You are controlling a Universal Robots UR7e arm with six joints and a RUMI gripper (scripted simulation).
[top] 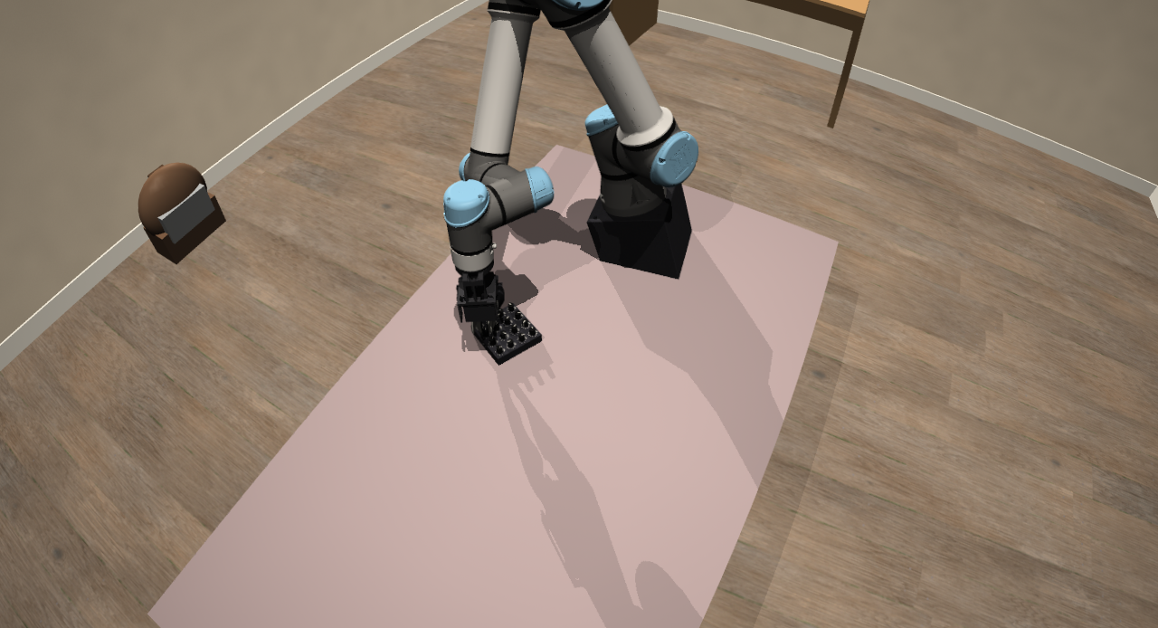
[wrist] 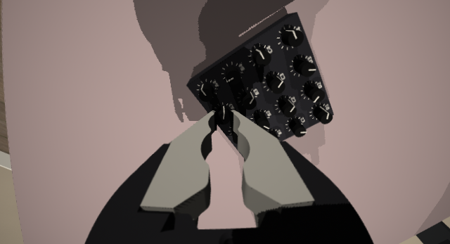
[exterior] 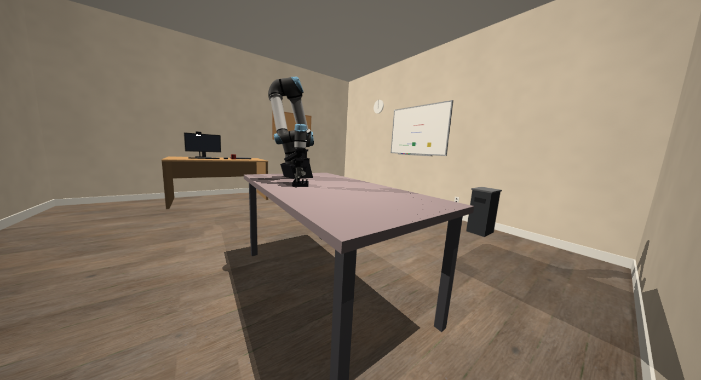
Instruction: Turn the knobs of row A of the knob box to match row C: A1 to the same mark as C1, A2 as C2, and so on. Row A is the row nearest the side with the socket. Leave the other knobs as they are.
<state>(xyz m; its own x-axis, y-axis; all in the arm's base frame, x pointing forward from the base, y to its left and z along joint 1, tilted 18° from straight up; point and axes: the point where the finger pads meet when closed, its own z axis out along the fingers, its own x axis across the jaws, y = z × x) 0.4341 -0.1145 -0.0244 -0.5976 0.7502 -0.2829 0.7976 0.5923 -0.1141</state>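
Note:
The black knob box (top: 519,351) (exterior: 300,184) (wrist: 281,58) lies on the table, turned at an angle in the wrist view, with several black knobs with white pointer lines in a grid. My gripper (top: 488,328) (wrist: 223,112) is over its left edge in the wrist view, shut on one knob (wrist: 223,118) in the leftmost line, second from the upper left corner. That knob's pointer line runs nearly straight up and down. The corner knob (wrist: 206,91) beside it is free. The right jaw covers part of the box's lower left edge. The labels are too small to read surely, and the socket is not visible.
Neighbouring knobs (wrist: 249,100) (wrist: 261,117) stand close to the right jaw. The arm's black base block (top: 643,240) stands behind the box on the pink table (top: 364,503) (exterior: 338,206). The arm's shadow darkens the box's upper left part in the wrist view.

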